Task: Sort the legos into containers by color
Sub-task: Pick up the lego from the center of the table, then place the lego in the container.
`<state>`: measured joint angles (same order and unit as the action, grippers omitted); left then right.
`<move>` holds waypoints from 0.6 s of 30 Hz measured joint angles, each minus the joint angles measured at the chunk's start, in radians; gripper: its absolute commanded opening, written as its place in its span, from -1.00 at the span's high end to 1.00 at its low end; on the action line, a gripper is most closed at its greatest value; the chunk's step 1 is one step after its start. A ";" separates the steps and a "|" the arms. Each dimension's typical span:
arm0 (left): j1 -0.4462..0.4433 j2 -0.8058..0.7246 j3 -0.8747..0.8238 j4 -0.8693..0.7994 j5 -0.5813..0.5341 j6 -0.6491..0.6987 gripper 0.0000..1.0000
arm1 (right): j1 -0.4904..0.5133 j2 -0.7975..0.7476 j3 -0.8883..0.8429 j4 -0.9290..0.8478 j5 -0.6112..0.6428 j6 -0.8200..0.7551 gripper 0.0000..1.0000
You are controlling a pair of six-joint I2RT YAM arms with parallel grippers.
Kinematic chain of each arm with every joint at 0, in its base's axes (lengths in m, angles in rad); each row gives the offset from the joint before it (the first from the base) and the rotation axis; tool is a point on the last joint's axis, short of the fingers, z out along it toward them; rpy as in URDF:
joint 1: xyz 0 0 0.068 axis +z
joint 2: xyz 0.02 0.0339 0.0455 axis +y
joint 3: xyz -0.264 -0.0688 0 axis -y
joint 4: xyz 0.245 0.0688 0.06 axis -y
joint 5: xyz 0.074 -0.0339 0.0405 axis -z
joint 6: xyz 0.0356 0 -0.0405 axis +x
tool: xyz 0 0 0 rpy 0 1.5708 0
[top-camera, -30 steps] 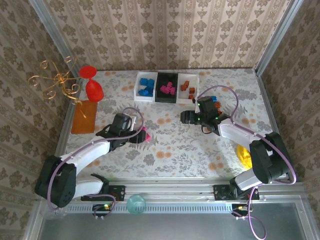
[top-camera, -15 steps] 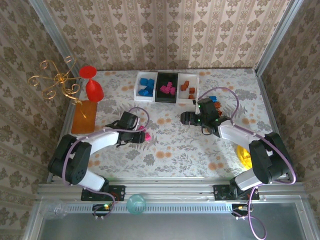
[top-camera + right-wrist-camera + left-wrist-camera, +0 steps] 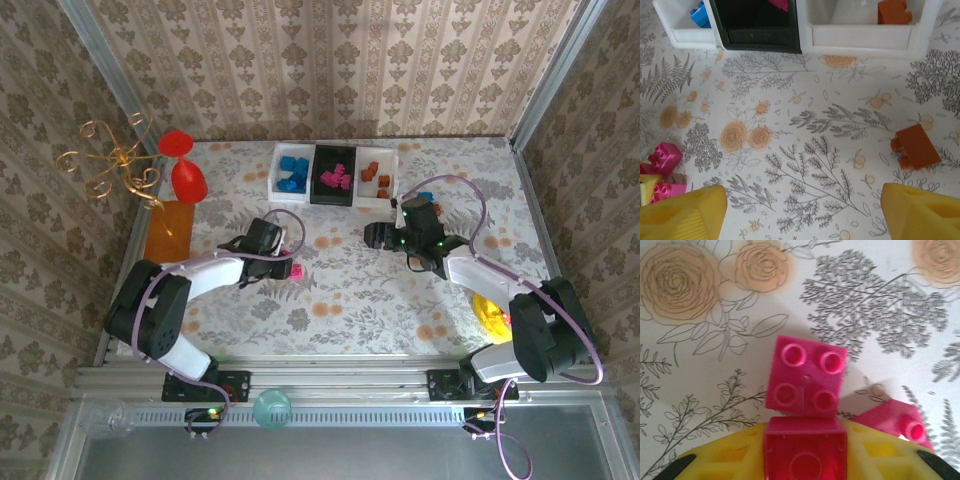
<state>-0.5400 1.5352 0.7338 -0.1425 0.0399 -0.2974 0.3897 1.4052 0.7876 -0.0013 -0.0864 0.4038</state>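
My left gripper [image 3: 805, 460] is shut on a magenta-pink lego [image 3: 805, 447], whose hollow underside faces the wrist camera between the yellow fingers [image 3: 720, 460]. Two more pink legos [image 3: 806, 377] [image 3: 897, 422] lie on the cloth just beyond it. From above, the left gripper [image 3: 288, 267] sits left of centre. My right gripper [image 3: 372, 235] [image 3: 800, 215] is open over bare cloth, with an orange-brown lego [image 3: 915, 146] to its right. The white bin of blue legos [image 3: 291, 172], the black bin of pink ones [image 3: 333, 175] and the white bin of orange ones [image 3: 377, 175] stand at the back.
A red goblet [image 3: 185, 165], a gold wire stand [image 3: 110, 165] and a flat orange mat [image 3: 167, 235] are at the back left. A yellow object [image 3: 490, 310] lies under the right arm. A few loose orange bricks [image 3: 432, 205] sit right of the bins.
The left arm's wrist has swung right and farther from the base while its gripper stays at the pink legos. The right gripper has shifted only slightly.
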 measured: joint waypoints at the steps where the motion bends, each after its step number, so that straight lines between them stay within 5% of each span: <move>1: -0.011 -0.025 -0.005 0.000 -0.007 -0.002 0.26 | 0.000 -0.008 -0.007 -0.002 0.000 0.002 -0.64; 8: -0.045 -0.162 0.036 0.069 -0.018 -0.024 0.22 | 0.000 -0.052 -0.022 0.007 0.000 0.023 -0.64; 18: -0.043 0.276 0.550 0.124 0.005 -0.019 0.23 | 0.000 -0.133 -0.081 0.021 0.000 0.051 -0.64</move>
<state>-0.5835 1.8114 1.2839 -0.0181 0.0444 -0.3161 0.3897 1.2720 0.7067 0.0200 -0.0860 0.4545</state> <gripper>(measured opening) 0.388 0.822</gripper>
